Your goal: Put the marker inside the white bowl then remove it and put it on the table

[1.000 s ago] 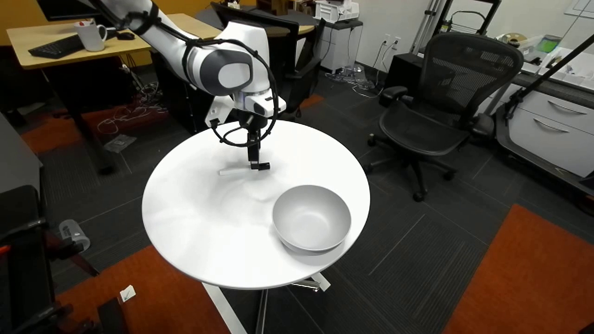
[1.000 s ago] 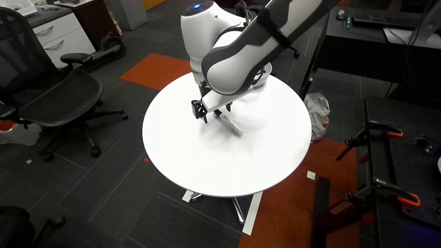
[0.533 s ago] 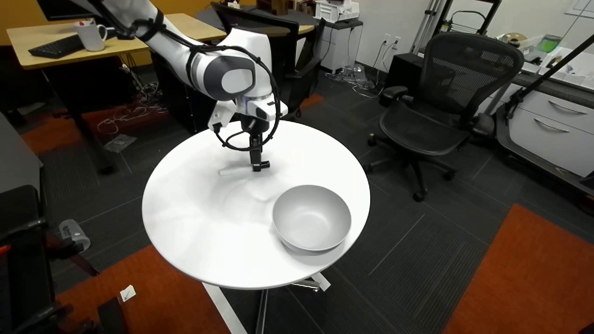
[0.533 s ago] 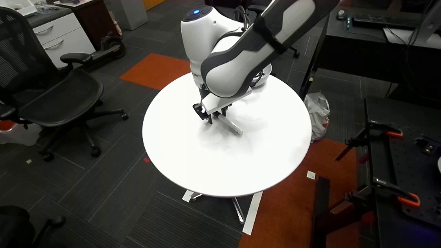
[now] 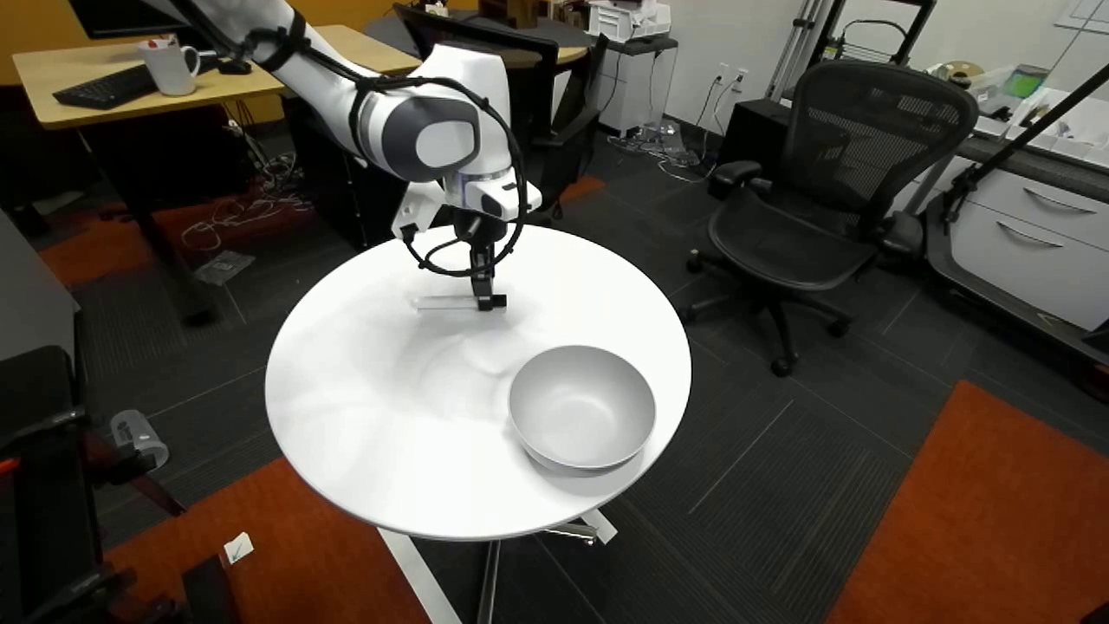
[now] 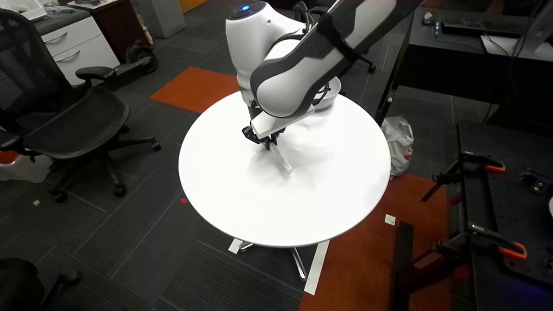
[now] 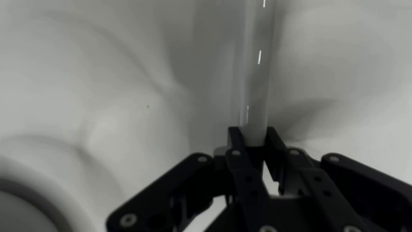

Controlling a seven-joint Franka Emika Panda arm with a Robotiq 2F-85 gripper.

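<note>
The marker (image 5: pixel 446 302) has a pale barrel and a black cap end. My gripper (image 5: pixel 483 303) is shut on it near the cap, whose dark tip pokes out past the fingers in an exterior view. Seen from the wrist, the barrel (image 7: pixel 256 80) runs away between both fingertips, and the cap lies down among the dark fingers. The marker is roughly level, at or slightly above the round white table (image 5: pixel 390 451); the gap is hard to judge. The white bowl (image 5: pixel 580 407) stands near the table's edge with nothing inside. Its rim shows at the wrist view's lower left corner.
A black mesh office chair (image 5: pixel 832 191) stands on the floor beside the table. A wooden desk (image 5: pixel 346 43) with a mug (image 5: pixel 169 68) is behind the arm. A dark bench with orange-tipped clamps (image 6: pixel 512 250) is near the table in an exterior view.
My fingers dipped to the table, closed around the marker near its cap, then rose a little. The marker has lifted slightly and turned with them. The bowl has not moved.
</note>
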